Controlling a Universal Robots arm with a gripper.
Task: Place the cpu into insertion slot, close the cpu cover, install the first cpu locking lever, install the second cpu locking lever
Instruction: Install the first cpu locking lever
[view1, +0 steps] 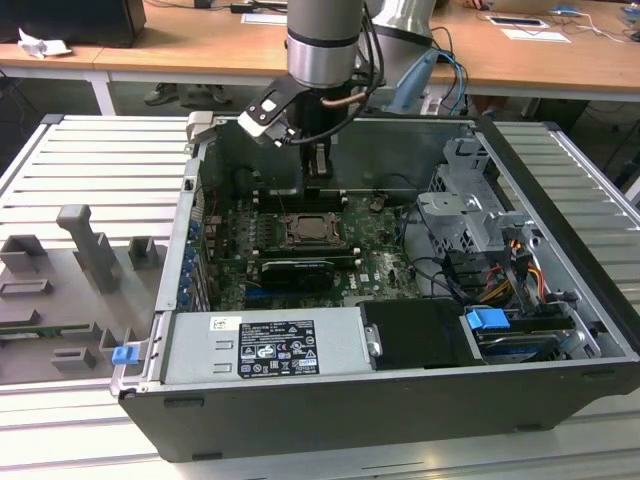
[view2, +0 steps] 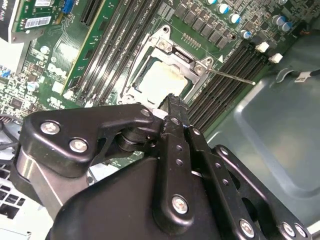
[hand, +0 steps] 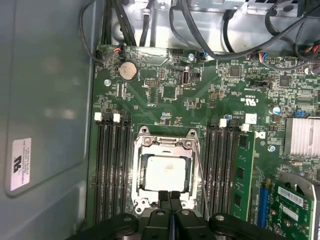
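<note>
Right up front is the black end effector (hand: 170, 194), its two fingers pressed together with no gap between them and nothing held. The tips sit at the edge of the cover (hand: 166, 143); whether they touch it or hang just clear, I can't tell.

And there's the cpu (hand: 166, 172), pale and square, lying flat in the slot (view1: 312, 229) and showing through the cover's cut-out. The cover is down over it, a silvery frame on all four sides. In the second wrist view a lever (view2: 232, 76), a thin bright rod, pokes out from the socket's corner and stands free over the memory slots (hand: 112, 170).

Those long black slots flank the socket on both sides, and a green card (hand: 243, 175) stands along the outer edge of one bank. Around that is the green board (hand: 165, 92), with a coin cell (hand: 127, 70) near its edge and a finned heat sink (hand: 302, 135) further off.

Now the exterior view: the arm (view1: 322, 40) drops straight down into the open case (view1: 560, 300), with the end effector low over the board, close to the slot. A grey power supply (view1: 265, 345) fills the case's near side, and cables (view1: 500, 270) bunch up at the exterior view's right. The case lies on a ribbed metal counter (view1: 90, 150), with grey fixtures (view1: 85, 240) beside it at the exterior view's left.
</note>
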